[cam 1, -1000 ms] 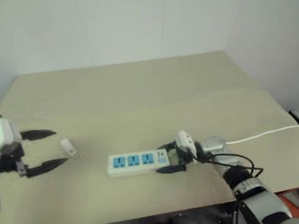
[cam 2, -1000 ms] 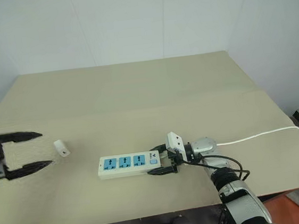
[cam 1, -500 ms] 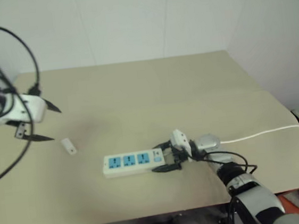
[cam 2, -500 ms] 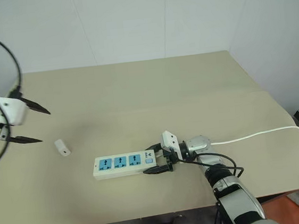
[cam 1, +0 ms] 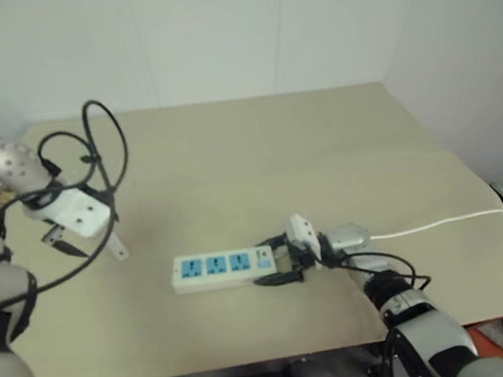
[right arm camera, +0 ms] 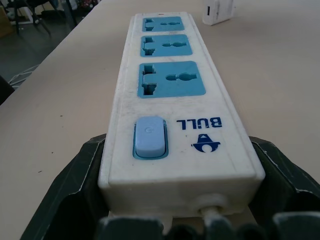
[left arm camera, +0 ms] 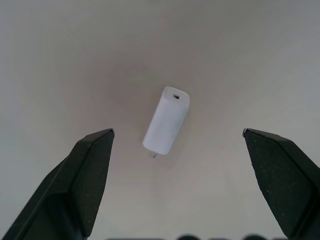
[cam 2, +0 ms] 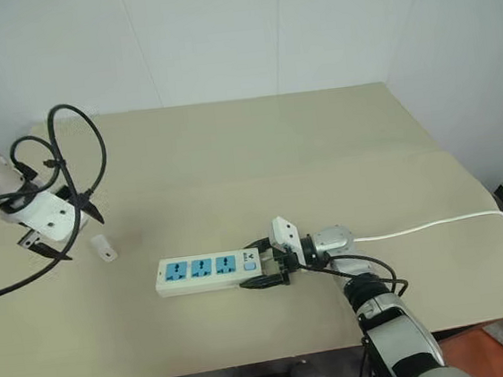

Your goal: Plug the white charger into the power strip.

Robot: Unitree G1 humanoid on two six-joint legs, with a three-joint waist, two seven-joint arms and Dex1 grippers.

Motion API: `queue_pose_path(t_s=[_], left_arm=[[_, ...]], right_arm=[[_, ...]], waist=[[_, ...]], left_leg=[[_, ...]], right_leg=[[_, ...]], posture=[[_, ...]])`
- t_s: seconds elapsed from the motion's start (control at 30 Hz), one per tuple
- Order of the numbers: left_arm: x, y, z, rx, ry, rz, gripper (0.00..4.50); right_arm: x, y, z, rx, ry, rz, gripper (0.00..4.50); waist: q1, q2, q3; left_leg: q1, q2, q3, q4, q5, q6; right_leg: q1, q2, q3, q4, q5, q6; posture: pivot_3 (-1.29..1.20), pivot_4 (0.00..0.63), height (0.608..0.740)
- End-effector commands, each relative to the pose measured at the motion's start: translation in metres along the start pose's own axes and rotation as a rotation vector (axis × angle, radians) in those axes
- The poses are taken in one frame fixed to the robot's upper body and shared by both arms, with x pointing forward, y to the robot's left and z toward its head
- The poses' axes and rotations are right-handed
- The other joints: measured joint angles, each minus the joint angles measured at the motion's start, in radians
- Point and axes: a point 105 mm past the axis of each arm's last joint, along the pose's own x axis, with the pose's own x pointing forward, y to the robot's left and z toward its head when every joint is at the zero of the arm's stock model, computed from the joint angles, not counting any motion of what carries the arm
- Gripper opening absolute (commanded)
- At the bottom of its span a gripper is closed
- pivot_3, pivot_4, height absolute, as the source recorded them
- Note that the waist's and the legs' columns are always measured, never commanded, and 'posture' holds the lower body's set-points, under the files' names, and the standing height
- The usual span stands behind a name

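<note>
White charger (left arm camera: 166, 120): lying on worktop (cam 2: 257, 152), below and between wide-open, empty left claw (left arm camera: 177, 137). Power strip (right arm camera: 172, 95): switch end clamped in right claw (cam 2: 261, 261). Step: reaching for charger. Next: descend, close.

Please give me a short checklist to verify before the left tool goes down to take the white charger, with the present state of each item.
1. Left tool open wide enough for the white charger: ok.
2. Charger lies free on the table, apart from the power strip: ok.
3. Charger sits between the two fingers in the left wrist view: ok.
4. Charger's long side is square to the fingers: not ok, it lies slanted.
5. Right tool steadies the strip at its switch end: ok, its fingers sit against both sides.
6. All three blue sockets free: ok.
</note>
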Motion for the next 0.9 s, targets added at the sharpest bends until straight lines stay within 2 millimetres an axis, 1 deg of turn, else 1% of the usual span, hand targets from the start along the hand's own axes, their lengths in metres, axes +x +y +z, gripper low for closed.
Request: queue_pose_path(t_s=[0.03, 0.27, 0.4, 0.57, 0.73, 0.9], left_arm=[[-0.006, -0.001, -0.002, 0.082, 0.053, -0.01, 4.5], [-0.001, 0.003, -0.006, 0.167, 0.128, -0.01, 4.5], [0.006, 0.006, -0.009, 0.213, 0.17, -0.009, 4.5], [0.017, 0.007, -0.008, 0.229, 0.168, -0.008, 4.5], [0.027, 0.014, -0.008, 0.244, 0.188, 0.013, 4.5], [0.036, 0.017, -0.008, 0.241, 0.194, 0.024, 4.5]], right_arm=[[-0.001, -0.005, 0.011, -0.043, -0.015, -0.012, 3.42], [-0.001, -0.003, 0.011, -0.036, -0.019, -0.028, 3.42], [-0.001, -0.003, 0.011, -0.032, -0.021, -0.035, 3.42], [-0.001, -0.003, 0.012, -0.029, -0.026, -0.043, 3.42], [0.0, -0.002, 0.013, -0.029, -0.032, -0.048, 3.42], [-0.001, -0.002, 0.012, -0.027, -0.03, -0.064, 3.42]], waist=[[0.0, 0.0, 0.0], [0.004, 0.0, 0.0], [0.004, 0.0, 0.0], [0.005, 0.0, 0.0], [0.007, 0.0, 0.0], [0.007, 0.0, 0.0]], left_leg=[[0.0, 0.0, 0.0, 0.0, 0.0, 0.0], [-0.001, 0.0, 0.0, 0.001, 0.0, 0.001], [-0.001, -0.001, 0.0, 0.001, 0.0, 0.001], [-0.001, -0.001, -0.001, 0.002, -0.001, 0.001], [-0.001, -0.001, -0.001, 0.003, -0.001, 0.002], [-0.001, -0.001, -0.001, 0.005, -0.002, 0.002]], right_leg=[[0.0, 0.0, 0.0, 0.0, 0.0, 0.0], [0.0, -0.001, 0.0, 0.0, 0.0, 0.0], [0.0, -0.001, 0.0, 0.001, 0.0, 0.0], [0.0, -0.001, -0.001, 0.002, 0.0, 0.0], [0.0, -0.001, -0.001, 0.002, 0.001, -0.001], [0.0, -0.001, -0.001, 0.004, 0.001, 0.0]], posture=[[0.0, 0.15, 0.74], [0.0, 0.15, 0.74], [0.0, 0.15, 0.74], [0.0, 0.15, 0.74], [0.0, 0.15, 0.74], [0.0, 0.15, 0.74]])
